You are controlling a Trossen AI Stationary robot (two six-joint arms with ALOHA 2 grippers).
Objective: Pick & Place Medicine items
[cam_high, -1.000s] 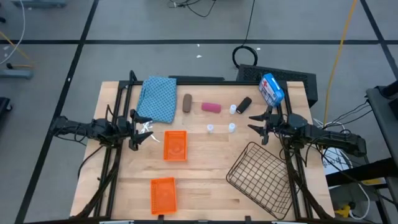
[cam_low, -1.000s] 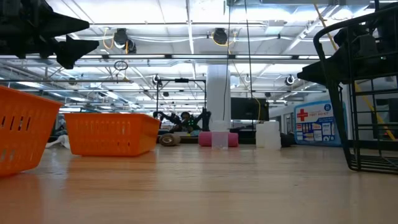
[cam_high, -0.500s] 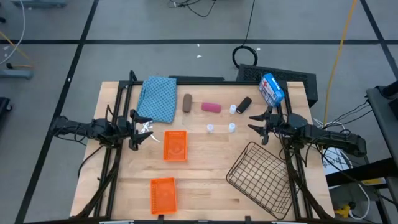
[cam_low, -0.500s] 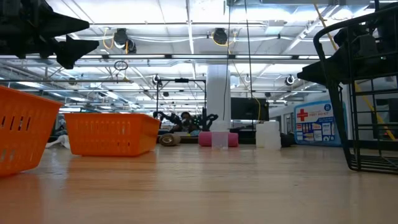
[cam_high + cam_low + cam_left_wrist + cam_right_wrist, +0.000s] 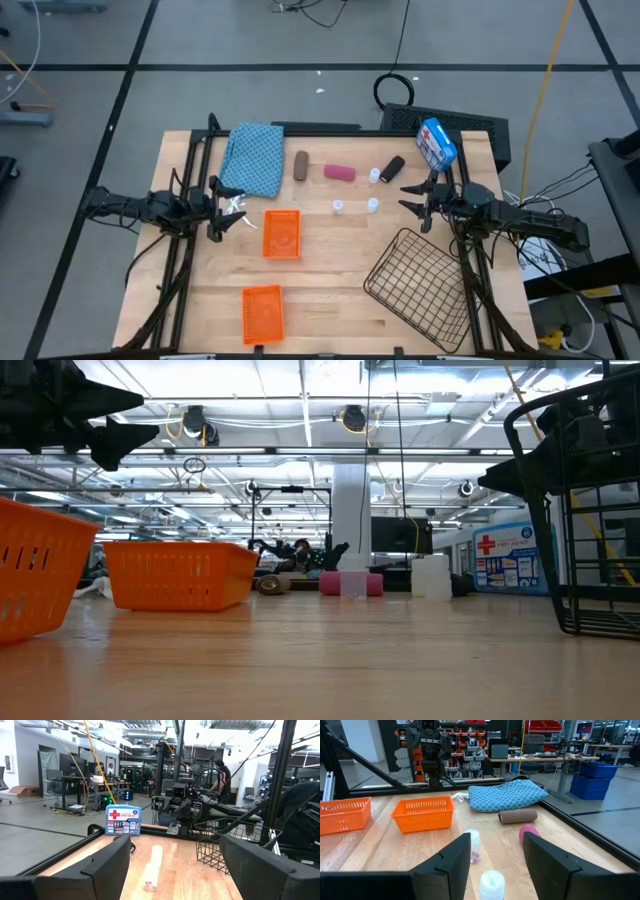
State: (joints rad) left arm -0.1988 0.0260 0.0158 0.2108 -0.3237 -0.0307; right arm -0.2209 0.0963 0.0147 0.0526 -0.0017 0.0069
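On the far half of the table lie a brown cylinder [image 5: 301,165], a pink cylinder [image 5: 339,172] and a black cylinder [image 5: 393,168], each on its side. Three small white vials stand near them: one [image 5: 375,175] by the black cylinder, two [image 5: 338,206] [image 5: 372,205] nearer the middle. My left gripper [image 5: 232,208] is open and empty at the left edge. My right gripper [image 5: 412,194] is open and empty at the right edge, near the black cylinder. In the right wrist view two vials [image 5: 492,881] [image 5: 473,840], the pink cylinder [image 5: 530,832] and the brown cylinder [image 5: 518,815] show.
A blue cloth [image 5: 253,158] lies at the far left. Two orange baskets [image 5: 282,232] [image 5: 262,311] stand left of the middle and near the front edge. A black wire basket [image 5: 415,285] stands at the near right. A blue-and-white first-aid box [image 5: 435,142] stands at the far right.
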